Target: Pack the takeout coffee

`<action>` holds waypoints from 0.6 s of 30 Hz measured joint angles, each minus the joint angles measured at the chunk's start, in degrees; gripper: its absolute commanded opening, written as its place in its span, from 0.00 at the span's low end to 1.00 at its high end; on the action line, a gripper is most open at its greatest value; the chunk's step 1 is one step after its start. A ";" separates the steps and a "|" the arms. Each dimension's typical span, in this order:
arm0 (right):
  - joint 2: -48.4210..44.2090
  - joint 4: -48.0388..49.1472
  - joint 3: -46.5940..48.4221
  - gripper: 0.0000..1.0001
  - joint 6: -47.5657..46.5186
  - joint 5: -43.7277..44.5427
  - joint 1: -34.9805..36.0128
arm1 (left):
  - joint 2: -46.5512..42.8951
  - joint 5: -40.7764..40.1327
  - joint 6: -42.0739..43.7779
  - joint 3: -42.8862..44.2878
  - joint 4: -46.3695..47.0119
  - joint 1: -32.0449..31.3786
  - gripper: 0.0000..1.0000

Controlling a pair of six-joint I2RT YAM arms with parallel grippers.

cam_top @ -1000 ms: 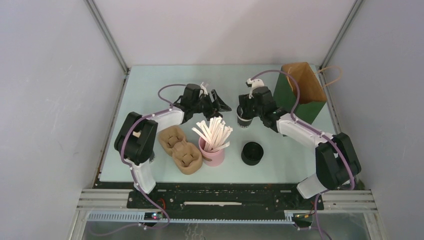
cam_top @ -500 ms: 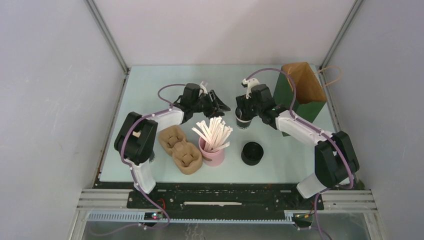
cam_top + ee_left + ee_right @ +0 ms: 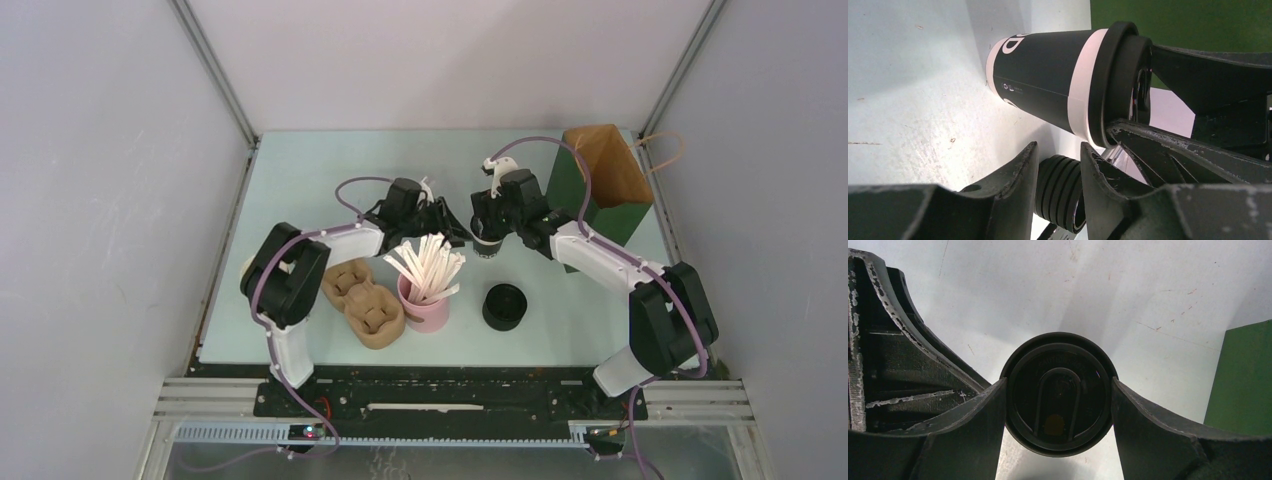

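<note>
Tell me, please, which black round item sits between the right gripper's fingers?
The takeout coffee, the taller lidded cup; the squat lid stack stands apart, untouched.

Black joints, white link shells — purple cables (image 3: 350,186) along left arm (image 3: 335,240) and right arm (image 3: 600,257). Black tool fingers (image 3: 1153,440), edges scuffed pale.

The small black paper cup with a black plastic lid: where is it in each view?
Top external: the small black lidded paper cup stands at centre.
Left wrist: cup upper middle, seen sideways.
Right wrist: cup at centre, lid facing camera.
Shared landmark: the green paper bag.
</note>
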 measured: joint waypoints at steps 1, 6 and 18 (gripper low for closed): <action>0.00 0.00 0.00 0.75 0.00 0.00 0.00 | 0.04 -0.11 0.02 -0.02 -0.22 -0.17 0.41; 0.00 -0.02 0.00 0.75 0.15 0.00 0.00 | 0.17 -0.96 -0.46 -0.02 0.17 -0.44 0.39; 0.42 -0.28 0.26 0.74 0.42 2.60 1.14 | 3.72 -0.81 -3.54 0.00 2.75 -1.42 0.44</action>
